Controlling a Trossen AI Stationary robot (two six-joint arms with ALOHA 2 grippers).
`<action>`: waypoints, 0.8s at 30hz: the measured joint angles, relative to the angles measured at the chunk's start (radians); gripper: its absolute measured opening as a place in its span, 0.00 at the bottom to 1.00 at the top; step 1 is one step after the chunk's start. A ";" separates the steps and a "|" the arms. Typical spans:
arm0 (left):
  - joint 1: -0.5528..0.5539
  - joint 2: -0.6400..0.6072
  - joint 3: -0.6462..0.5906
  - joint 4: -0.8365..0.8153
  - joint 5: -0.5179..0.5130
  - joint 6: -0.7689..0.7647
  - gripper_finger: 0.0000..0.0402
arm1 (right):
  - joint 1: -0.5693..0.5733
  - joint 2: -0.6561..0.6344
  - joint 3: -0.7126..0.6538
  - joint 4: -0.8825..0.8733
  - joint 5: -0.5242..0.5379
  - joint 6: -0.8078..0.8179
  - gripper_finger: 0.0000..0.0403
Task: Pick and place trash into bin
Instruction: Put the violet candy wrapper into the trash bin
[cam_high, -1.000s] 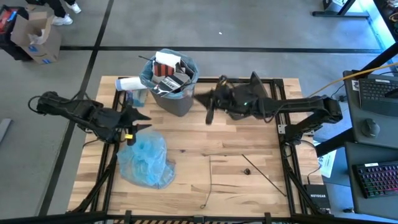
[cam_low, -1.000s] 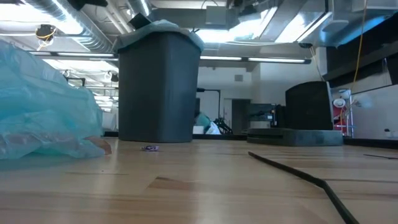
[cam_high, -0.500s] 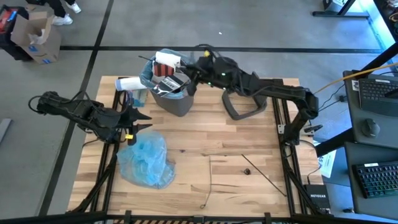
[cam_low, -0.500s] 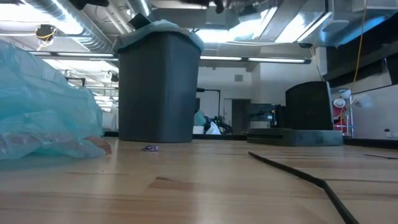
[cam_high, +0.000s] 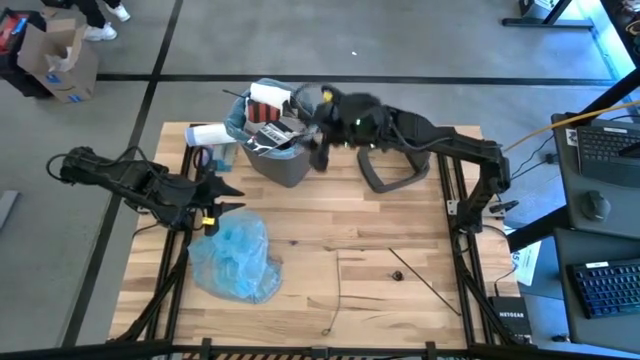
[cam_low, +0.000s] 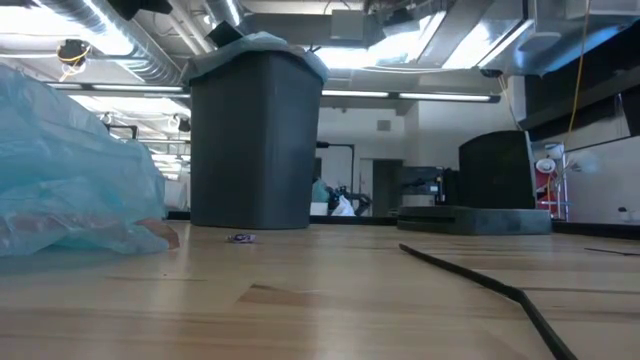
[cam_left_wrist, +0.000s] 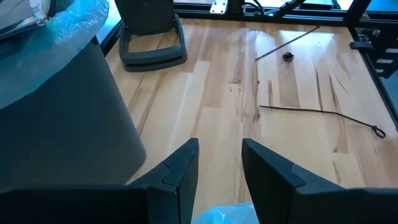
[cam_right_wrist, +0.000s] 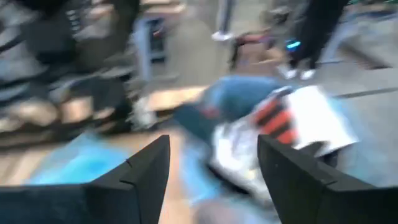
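The dark grey bin (cam_high: 278, 150) with its light blue liner stands at the table's far middle, heaped with trash: white pieces and a red-black-white packet (cam_high: 268, 134). My right gripper (cam_high: 319, 146) hangs open at the bin's right rim, nothing between its fingers (cam_right_wrist: 214, 149); the packet (cam_right_wrist: 273, 121) shows blurred beyond them. My left gripper (cam_high: 228, 196) waits open, left of the bin and just above a crumpled light blue bag (cam_high: 236, 256) lying on the table. Its fingers (cam_left_wrist: 221, 149) are empty. Thin dark sticks (cam_high: 423, 281) lie near right.
The grey lid (cam_high: 390, 172) lies flat right of the bin, under my right arm. A white roll (cam_high: 207, 133) and small blue things sit at the far left corner. A thin cord (cam_high: 338, 288) and a small dark bit (cam_high: 397, 275) lie on the near boards.
My right gripper has swung from the table right of the bin up and left over the bin's top, then drawn back a little to the bin's right rim. My left arm has kept still.
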 joint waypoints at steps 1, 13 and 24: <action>0.000 0.000 0.000 0.000 0.000 0.003 0.29 | 0.018 0.000 0.001 -0.030 -0.013 -0.001 0.58; 0.000 0.000 0.000 0.000 0.000 0.011 0.29 | 0.271 0.093 -0.354 0.074 0.007 0.009 0.52; 0.000 0.000 0.000 0.002 0.000 0.007 0.29 | 0.304 0.255 -0.827 0.805 -0.024 0.118 0.44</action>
